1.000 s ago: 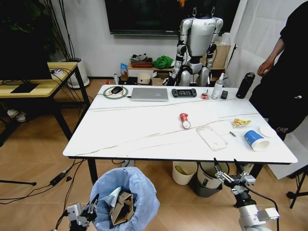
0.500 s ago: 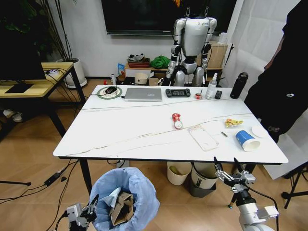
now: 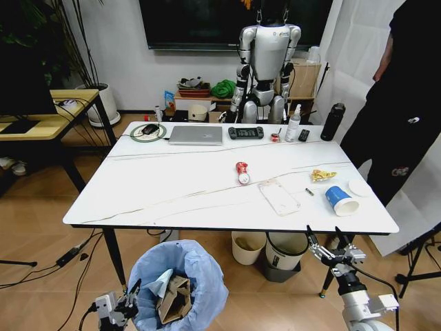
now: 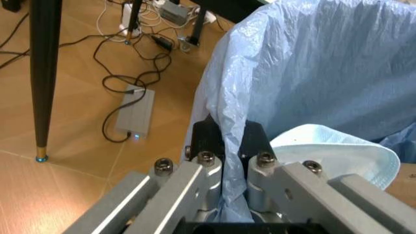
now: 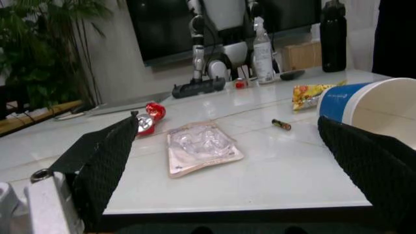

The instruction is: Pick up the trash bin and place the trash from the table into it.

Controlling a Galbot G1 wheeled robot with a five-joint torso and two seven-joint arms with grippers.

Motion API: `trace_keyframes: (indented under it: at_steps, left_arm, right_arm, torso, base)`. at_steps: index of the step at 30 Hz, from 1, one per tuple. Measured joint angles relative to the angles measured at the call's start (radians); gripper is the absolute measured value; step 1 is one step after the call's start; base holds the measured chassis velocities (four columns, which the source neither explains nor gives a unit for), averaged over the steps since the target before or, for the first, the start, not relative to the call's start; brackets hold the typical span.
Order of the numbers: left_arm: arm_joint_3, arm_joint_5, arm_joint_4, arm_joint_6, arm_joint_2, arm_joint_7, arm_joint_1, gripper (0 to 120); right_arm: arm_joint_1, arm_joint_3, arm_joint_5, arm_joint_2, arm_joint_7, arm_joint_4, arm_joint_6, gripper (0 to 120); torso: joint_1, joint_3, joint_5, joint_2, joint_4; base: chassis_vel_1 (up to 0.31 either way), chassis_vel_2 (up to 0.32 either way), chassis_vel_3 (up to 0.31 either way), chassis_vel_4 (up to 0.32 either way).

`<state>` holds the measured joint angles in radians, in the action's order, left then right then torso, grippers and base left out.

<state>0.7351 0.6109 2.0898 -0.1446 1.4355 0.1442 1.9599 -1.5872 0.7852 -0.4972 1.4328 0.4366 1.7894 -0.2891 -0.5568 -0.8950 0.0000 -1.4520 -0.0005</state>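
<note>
The trash bin [image 3: 178, 286], lined with a crinkled light-blue bag, is held low in front of the robot, below the near edge of the table [image 3: 172, 186], with torn brown cardboard [image 3: 176, 296] and white tissue seen inside it. Its bag-covered rim is clamped between the fingers of the left gripper [image 4: 224, 146] at the bin's left side. The right gripper [image 3: 335, 252] is raised at the lower right, just short of the table's near edge, with its fingers spread wide apart and nothing between them.

On the white marble-look top, the trash is scattered over the right half: a crushed red can [image 3: 242, 172] near the middle, a clear plastic sheet [image 3: 279, 197] beside it, a yellow wrapper [image 3: 321, 175], and a blue-and-white paper cup [image 3: 341, 201] lying on its side near the right edge. Along the far edge a laptop [image 3: 196, 134], a game controller [image 3: 246, 132] and a dark bottle [image 3: 331, 122] are lined up.

Under the table a cream bin [image 3: 247, 247] and a grey-black bin [image 3: 284, 252] are set on the wooden floor. Behind, a humanoid robot [image 3: 265, 62] is stood before a dark screen.
</note>
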Motion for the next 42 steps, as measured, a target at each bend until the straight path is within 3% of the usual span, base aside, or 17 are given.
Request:
trace_keyframes:
  at_steps: [12,18,26,36,42]
  left_arm:
    - [0.001,-0.017,0.006,0.002,0.016,0.001,0.008,0]
    - [0.014,-0.019,0.011,0.002,0.023,0.001,0.014,0]
    - [0.032,-0.026,0.019,0.006,0.038,0.001,0.027,0]
    - [0.045,-0.063,0.036,0.016,0.07,0.001,0.049,0]
    - [0.045,-0.056,0.051,-0.001,0.071,-0.009,0.047,0]
  right_arm:
    - [0.038,-0.017,0.029,-0.035,0.01,-0.016,-0.031,100]
    - [0.056,-0.08,0.078,-0.075,-0.081,0.014,-0.029,100]
    - [0.119,-0.195,0.089,-0.194,-0.188,0.081,0.114,100]
    - [0.321,-0.43,0.09,-0.462,-0.276,0.054,0.258,100]
    - [0.434,-0.552,0.131,-0.512,-0.276,-0.024,0.276,100]
  torso:
    - [0.0,0.0,0.0001,0.0,-0.0001]
    - [0.0,0.0,0.0001,0.0,0.0]
    - [0.0,0.0,0.0001,0.0,0.0001]
    - [0.0,0.0,0.0001,0.0,0.0002]
    - [0.0,0.0,0.0001,0.0,0.0001]
  base:
    - [-0.05,-0.042,0.052,0.045]
    - [0.0,0.0,0.0,0.0]
    - [0.0,0.0,0.0,0.0]
    - [0.0,0.0,0.0,0.0]
    - [0.0,0.0,0.0,0.0]
